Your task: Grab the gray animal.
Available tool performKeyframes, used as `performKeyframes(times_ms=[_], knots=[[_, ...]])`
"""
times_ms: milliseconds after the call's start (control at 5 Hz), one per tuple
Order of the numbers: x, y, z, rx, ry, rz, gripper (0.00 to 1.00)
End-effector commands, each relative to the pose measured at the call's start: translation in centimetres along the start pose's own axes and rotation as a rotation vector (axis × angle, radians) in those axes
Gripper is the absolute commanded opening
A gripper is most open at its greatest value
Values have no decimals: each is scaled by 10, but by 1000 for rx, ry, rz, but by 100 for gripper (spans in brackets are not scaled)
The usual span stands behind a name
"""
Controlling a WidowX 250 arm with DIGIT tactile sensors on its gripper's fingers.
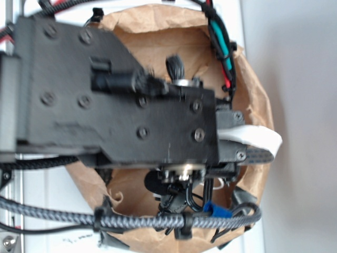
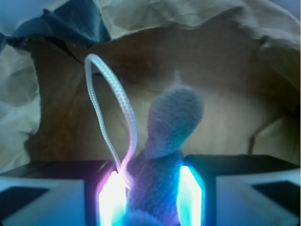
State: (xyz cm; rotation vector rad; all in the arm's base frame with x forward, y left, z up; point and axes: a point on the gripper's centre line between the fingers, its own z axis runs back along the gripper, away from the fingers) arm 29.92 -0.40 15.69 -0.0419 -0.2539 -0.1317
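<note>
In the wrist view the gray animal (image 2: 171, 125), a soft gray plush with a rounded ear sticking up, sits squeezed between my two glowing pads (image 2: 110, 200). Its thin white string loop (image 2: 110, 110) rises from the left pad. My gripper (image 2: 151, 200) is shut on the plush, inside a brown paper bag (image 2: 225, 70). In the exterior view the black arm (image 1: 116, 100) covers the bag's opening (image 1: 253, 79); the plush and the fingertips are hidden there.
The crumpled bag walls (image 2: 19, 108) close in on all sides of the gripper. A dark fold (image 2: 70, 23) shows at the bag's upper left. In the exterior view braided cables (image 1: 137, 220) cross in front of the bag, which stands on a white surface (image 1: 300, 63).
</note>
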Motion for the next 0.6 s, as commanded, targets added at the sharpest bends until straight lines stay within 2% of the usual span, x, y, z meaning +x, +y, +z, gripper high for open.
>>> performKeyframes(times_ms=[0,200,400], knots=[[3,-2,63,91,39,57,0],[-2,5,71,139,8,94,0],[0,-4,64,275,8,16,54]])
